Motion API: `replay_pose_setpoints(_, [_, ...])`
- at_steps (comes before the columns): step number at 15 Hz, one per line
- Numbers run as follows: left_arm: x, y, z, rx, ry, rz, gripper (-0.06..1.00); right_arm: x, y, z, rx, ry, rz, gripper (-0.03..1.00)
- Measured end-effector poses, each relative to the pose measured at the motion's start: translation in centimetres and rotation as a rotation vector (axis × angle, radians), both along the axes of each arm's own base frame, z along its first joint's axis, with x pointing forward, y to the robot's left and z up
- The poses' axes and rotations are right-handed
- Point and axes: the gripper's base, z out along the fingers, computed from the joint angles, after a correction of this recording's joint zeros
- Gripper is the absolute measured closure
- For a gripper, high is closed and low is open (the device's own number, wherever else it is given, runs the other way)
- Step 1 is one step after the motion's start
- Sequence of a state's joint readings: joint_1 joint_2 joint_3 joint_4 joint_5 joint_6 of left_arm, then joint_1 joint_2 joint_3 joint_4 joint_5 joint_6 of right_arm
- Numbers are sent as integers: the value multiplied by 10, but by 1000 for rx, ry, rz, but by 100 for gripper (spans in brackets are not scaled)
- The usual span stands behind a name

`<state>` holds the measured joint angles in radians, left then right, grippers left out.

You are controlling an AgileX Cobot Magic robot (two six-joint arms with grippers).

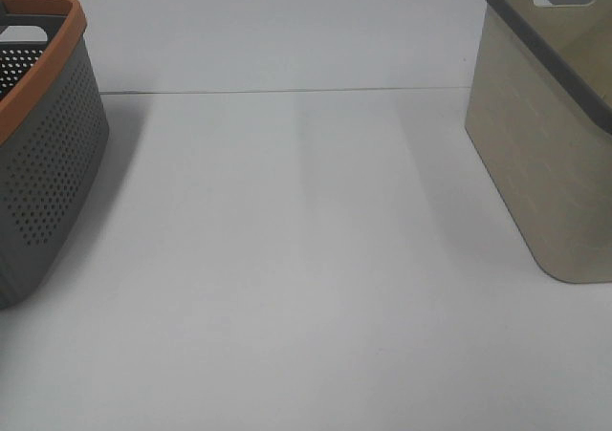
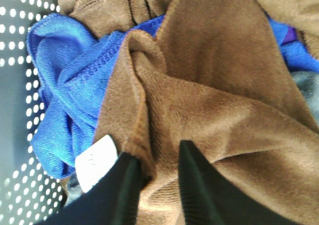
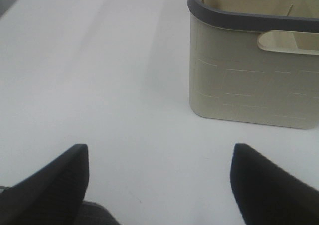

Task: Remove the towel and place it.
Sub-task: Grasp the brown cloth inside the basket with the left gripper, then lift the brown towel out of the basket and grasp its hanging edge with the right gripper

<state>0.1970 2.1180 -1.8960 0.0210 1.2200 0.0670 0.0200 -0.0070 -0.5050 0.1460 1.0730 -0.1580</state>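
Inside the grey perforated plastic basket with orange rim [image 1: 48,154], the left fingers [image 2: 124,190] straddle a fold of the dark brown plush towel [image 2: 214,100], which lies against a blue cloth [image 2: 65,75]. They are closing but not yet clamped. The right fingers [image 3: 55,185] are spread wide and empty over the white tabletop [image 1: 287,259].

A plain white table [image 1: 306,288] fills the high view, a thin seam [image 1: 287,91] crossing its far part, evenly lit, with soft shadows spreading inward from the grey perforated basket [image 1: 53,163] and the beige basket [image 1: 540,154]
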Motion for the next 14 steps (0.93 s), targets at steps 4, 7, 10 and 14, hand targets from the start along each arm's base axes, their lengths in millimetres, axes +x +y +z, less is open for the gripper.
replay_pose_setpoints(4, [-1,4,2,43,6,-5,72,0,0,0,0,0,0,23])
replay_pose_setpoints(7, [-2,4,3,53,3,-6,87,0,0,0,0,0,0,23])
replay_pose_setpoints(10, [-2,4,3,55,4,-6,94,0,0,0,0,0,0,23])
replay_pose_setpoints(14, [-6,4,17,61,-27,-5,94,0,0,0,0,0,0,23])
